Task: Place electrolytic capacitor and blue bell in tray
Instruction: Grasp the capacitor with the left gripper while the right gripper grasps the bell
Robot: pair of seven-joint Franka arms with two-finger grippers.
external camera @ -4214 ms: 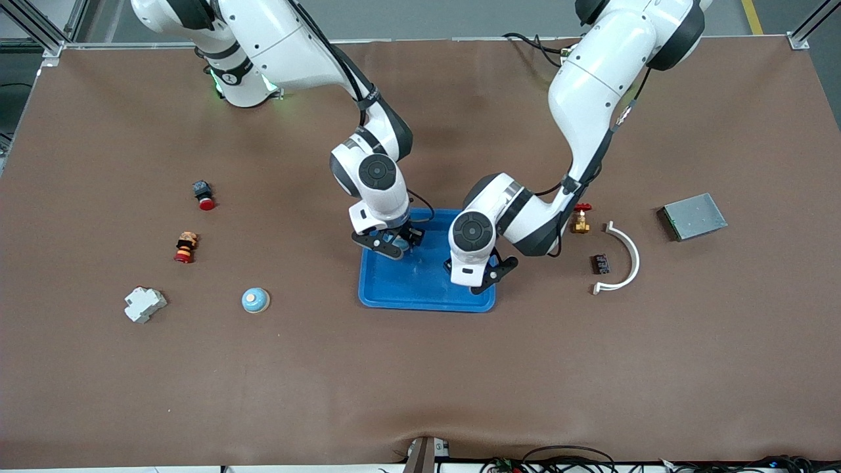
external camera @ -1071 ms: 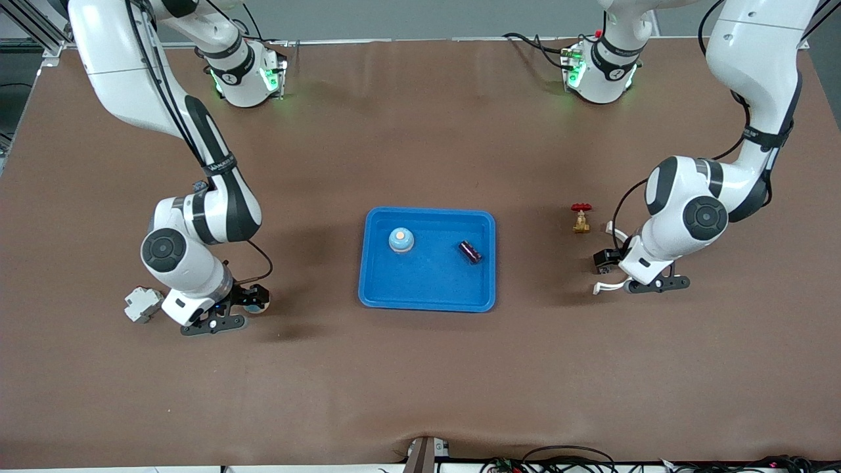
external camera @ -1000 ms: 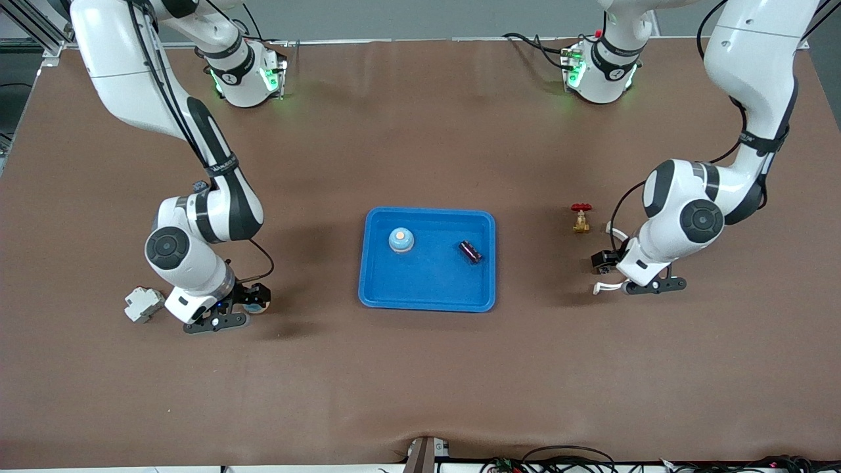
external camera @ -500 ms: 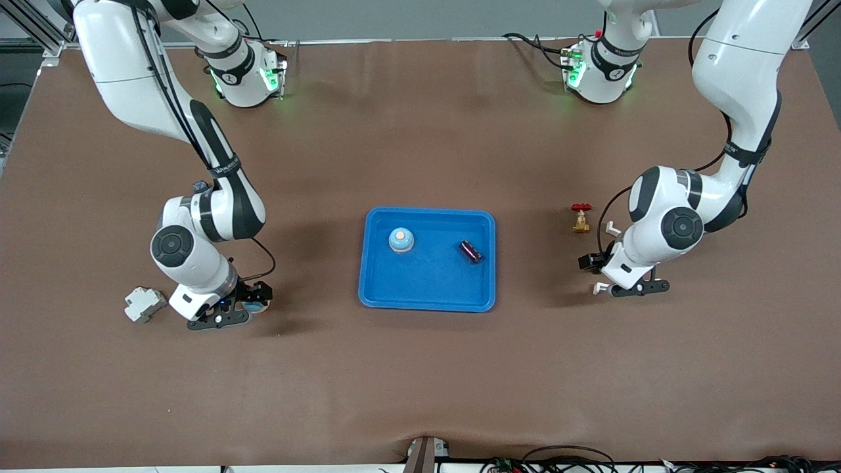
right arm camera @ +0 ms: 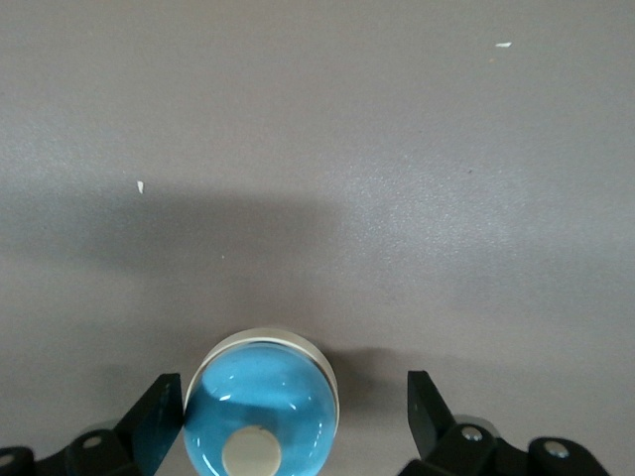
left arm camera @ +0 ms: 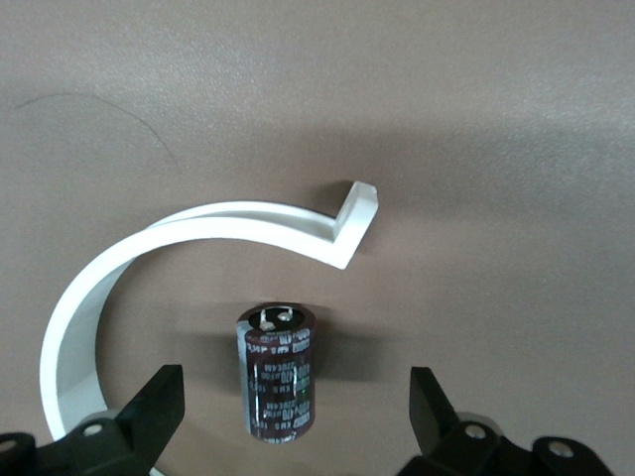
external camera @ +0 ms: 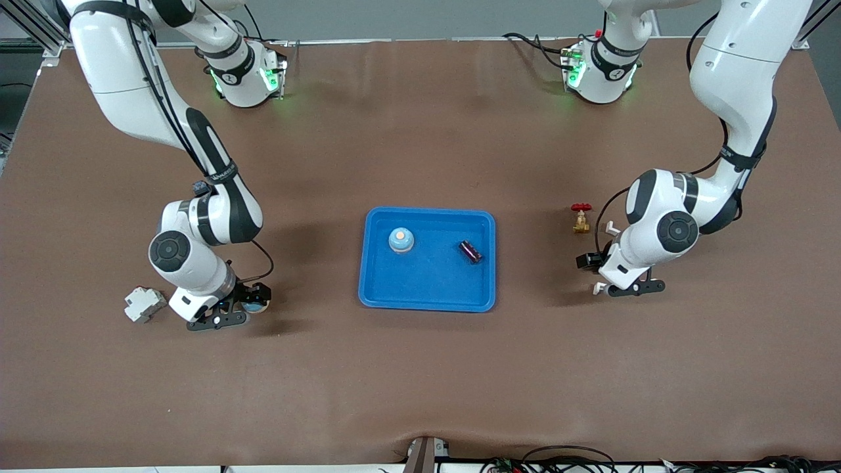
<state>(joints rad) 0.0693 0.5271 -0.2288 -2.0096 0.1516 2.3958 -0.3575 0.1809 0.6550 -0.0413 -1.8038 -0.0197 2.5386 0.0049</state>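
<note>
The bright-blue tray [external camera: 427, 279] lies mid-table. A blue bell [external camera: 401, 239] and a dark electrolytic capacitor [external camera: 470, 251] lie in it. My right gripper [external camera: 238, 307] is open, low over a second blue bell [right arm camera: 260, 412] on the table toward the right arm's end. Its fingers straddle that bell [right arm camera: 296, 421]. My left gripper [external camera: 612, 276] is open, low over a second capacitor [left arm camera: 278, 382] lying on its side toward the left arm's end. Its fingers stand wide on either side of it [left arm camera: 293, 421]. In the front view that capacitor is hidden by the gripper.
A white curved plastic piece [left arm camera: 198, 233] lies right beside the second capacitor. A brass valve with a red handle [external camera: 581, 219] stands between the tray and my left gripper. A white block [external camera: 144, 304] sits beside my right gripper.
Both grippers left the tray, where a bell and a capacitor now lie, and went out to the table's ends. In the last second the left gripper crept toward the tray; the right barely shifted.
</note>
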